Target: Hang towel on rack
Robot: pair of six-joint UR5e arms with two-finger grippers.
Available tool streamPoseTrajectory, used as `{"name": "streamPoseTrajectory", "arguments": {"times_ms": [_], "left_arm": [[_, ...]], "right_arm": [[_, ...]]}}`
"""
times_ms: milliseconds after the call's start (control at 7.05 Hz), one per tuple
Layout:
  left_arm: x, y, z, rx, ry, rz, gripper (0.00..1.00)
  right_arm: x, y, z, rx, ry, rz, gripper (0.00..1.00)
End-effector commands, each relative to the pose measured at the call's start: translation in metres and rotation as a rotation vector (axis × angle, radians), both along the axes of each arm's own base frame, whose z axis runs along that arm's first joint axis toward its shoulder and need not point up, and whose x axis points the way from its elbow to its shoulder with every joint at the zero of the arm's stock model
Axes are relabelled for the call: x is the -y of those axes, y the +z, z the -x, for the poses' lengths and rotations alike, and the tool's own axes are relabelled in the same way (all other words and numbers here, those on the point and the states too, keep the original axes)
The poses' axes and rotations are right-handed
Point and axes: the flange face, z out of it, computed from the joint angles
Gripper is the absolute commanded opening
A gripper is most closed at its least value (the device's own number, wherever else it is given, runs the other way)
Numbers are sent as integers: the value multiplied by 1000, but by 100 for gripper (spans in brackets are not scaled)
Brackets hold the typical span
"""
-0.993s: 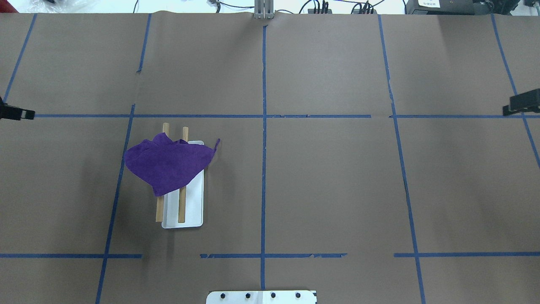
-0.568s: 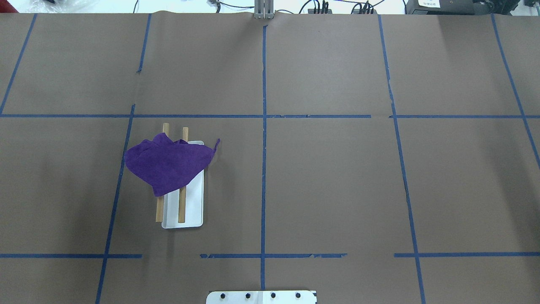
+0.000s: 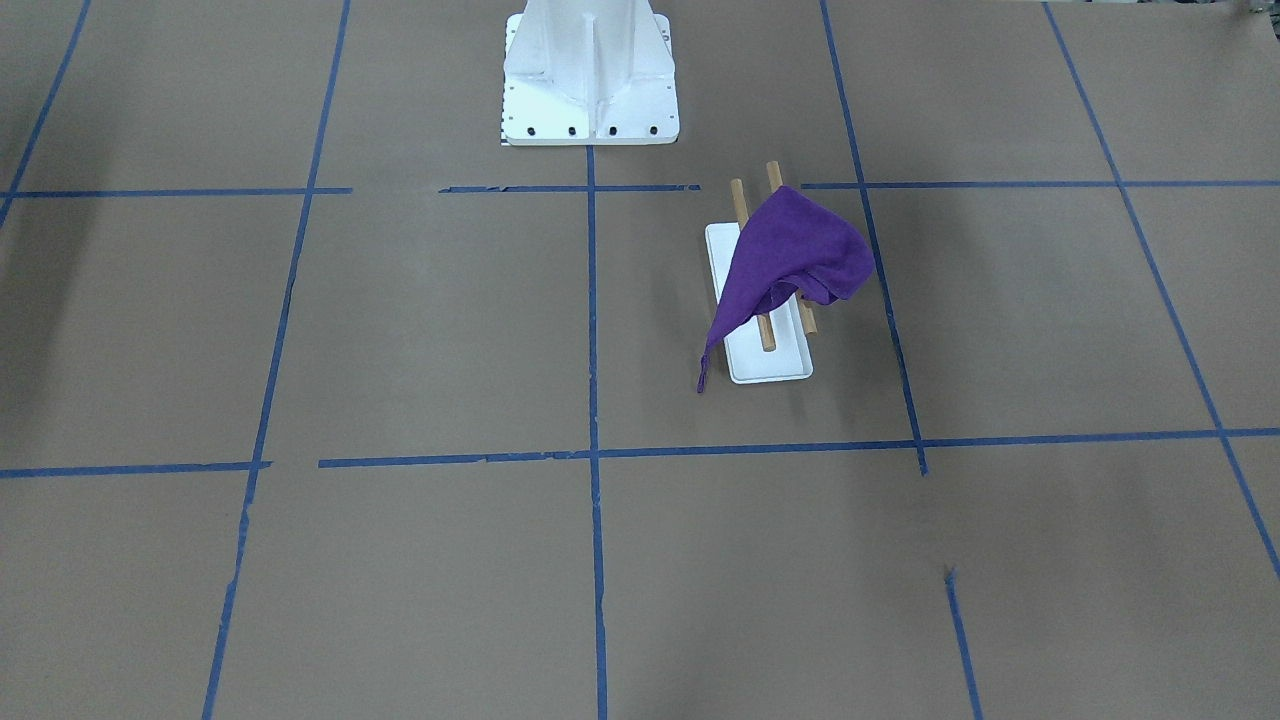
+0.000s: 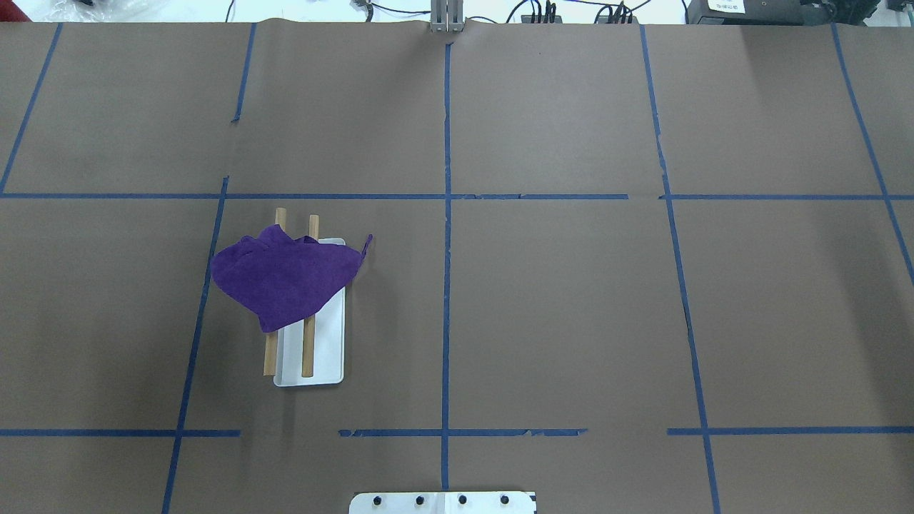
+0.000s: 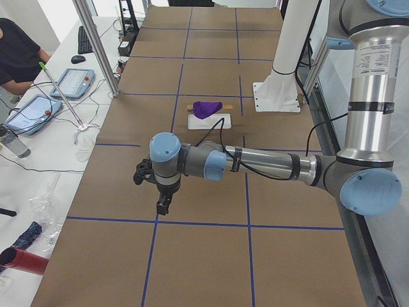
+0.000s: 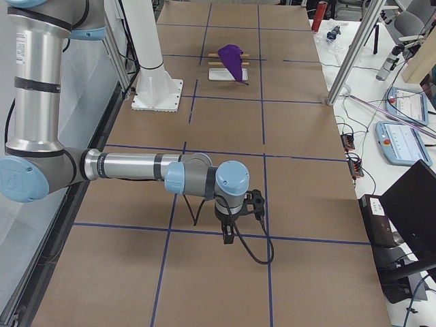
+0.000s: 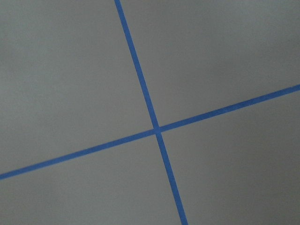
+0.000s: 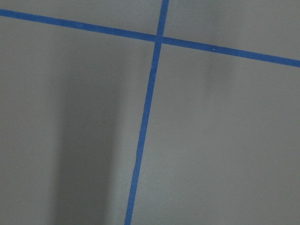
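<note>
The purple towel (image 4: 285, 278) lies draped across the far half of the rack, over both wooden rails (image 4: 308, 350) that stand above a white base (image 4: 330, 357). One corner hangs down off the side toward the table (image 3: 705, 375). The towel also shows in the front view (image 3: 790, 260) and, small, in both side views (image 5: 206, 109) (image 6: 232, 58). My left gripper (image 5: 163, 206) hovers over the table's left end, far from the rack. My right gripper (image 6: 228, 235) hovers over the right end. Each shows only in a side view, so I cannot tell whether it is open or shut.
The robot's white pedestal (image 3: 590, 70) stands at the near table edge. Blue tape lines (image 4: 446, 285) grid the brown table. Tablets (image 5: 32, 112) and cables lie on a side bench with a person (image 5: 16, 51) beside it. A metal post (image 6: 347, 61) stands at the table's far edge.
A second ago both grippers' tips showed at the left and right edges of the overhead view; they have drawn outward and out of that view. The towel and rack have not moved.
</note>
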Motion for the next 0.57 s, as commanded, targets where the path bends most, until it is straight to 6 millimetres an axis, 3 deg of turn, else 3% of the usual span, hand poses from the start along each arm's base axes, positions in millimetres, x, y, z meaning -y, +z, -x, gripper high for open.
{"name": "streamPoseTrajectory", "arguments": {"times_ms": [0,142,426], "left_arm": [[-14,7,1,-21,5,81,100],[-19,-5,-1,-21,9,58,100],[-18,-5,-3,-20,11,59,100]], "right_arm": [[27,-25,10,-7,-27,37,100],[23,-29,7,-6,-22,28,100],[15,-23,5,-35,-26,29,100]]}}
